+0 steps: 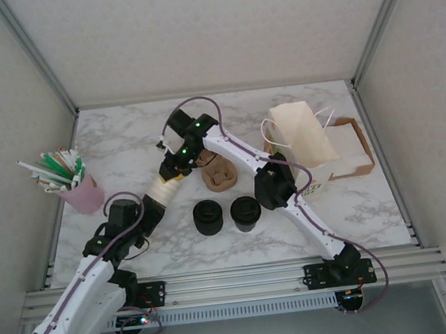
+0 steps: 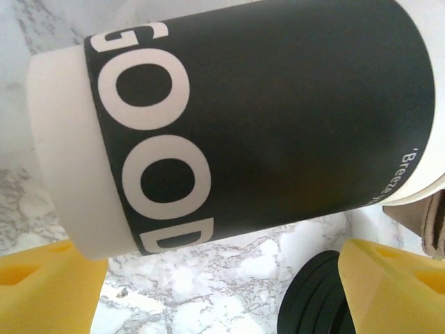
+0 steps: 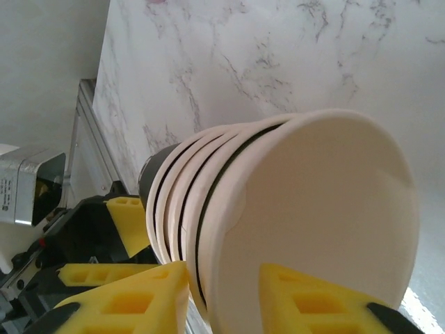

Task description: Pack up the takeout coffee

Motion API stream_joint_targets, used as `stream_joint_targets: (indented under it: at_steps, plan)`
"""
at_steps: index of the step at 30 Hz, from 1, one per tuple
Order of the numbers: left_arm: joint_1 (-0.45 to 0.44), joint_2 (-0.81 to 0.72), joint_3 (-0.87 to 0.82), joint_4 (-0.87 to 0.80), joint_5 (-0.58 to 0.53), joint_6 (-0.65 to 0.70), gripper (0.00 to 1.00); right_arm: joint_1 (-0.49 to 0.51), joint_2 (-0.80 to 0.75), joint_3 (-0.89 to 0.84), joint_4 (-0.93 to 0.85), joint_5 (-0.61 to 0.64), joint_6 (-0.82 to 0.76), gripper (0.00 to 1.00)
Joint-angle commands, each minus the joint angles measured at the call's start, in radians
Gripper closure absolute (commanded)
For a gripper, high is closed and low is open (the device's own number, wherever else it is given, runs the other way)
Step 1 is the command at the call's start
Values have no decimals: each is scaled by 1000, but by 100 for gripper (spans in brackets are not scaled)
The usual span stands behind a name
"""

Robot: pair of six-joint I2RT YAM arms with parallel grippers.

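A stack of nested paper cups point(image 1: 162, 191), dark-walled with cream rims, hangs tilted between my two grippers. In the right wrist view my right gripper point(image 3: 222, 278) straddles the rim of the top cup point(image 3: 313, 209), one finger outside and one inside. The jaws stand close together, but I cannot make out whether they pinch the rim. My left gripper point(image 2: 222, 259) is open, its fingers wide apart just below the stack point(image 2: 264, 104), with marble and the edge of some black lids between them. Two black round shapes stand in front: a squat lid stack point(image 1: 208, 216) and a slightly taller one point(image 1: 245, 212). Whether the taller one is the takeout coffee I cannot tell.
A brown cardboard cup carrier point(image 1: 220, 175) lies behind the black shapes. A white paper bag point(image 1: 304, 138) stands at the right, against a cardboard box point(image 1: 357, 153). A pink cup of straws point(image 1: 82, 194) is at the left. Black lids point(image 2: 313, 299) sit by my left gripper's right finger.
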Motion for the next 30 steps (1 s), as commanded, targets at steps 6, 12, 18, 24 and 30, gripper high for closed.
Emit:
stream_joint_targets:
  at_steps: [6, 12, 18, 24, 30]
  plan:
    - [46, -36, 4, 117, 96, 51, 12, 19, -98, 22, -34, -21, -16, 89]
    - [52, -57, 83, 22, 21, 95, 4, 40, -215, 19, -87, 232, -84, 99]
    - [51, -55, 86, 28, 33, 98, 5, 115, -264, 53, -172, 560, -165, 100]
    - [52, -33, 41, 79, 88, 99, 19, 198, -273, 66, -201, 802, -249, 99]
    - [53, -28, 24, 98, 113, 102, 27, 248, -235, 96, -189, 858, -305, 95]
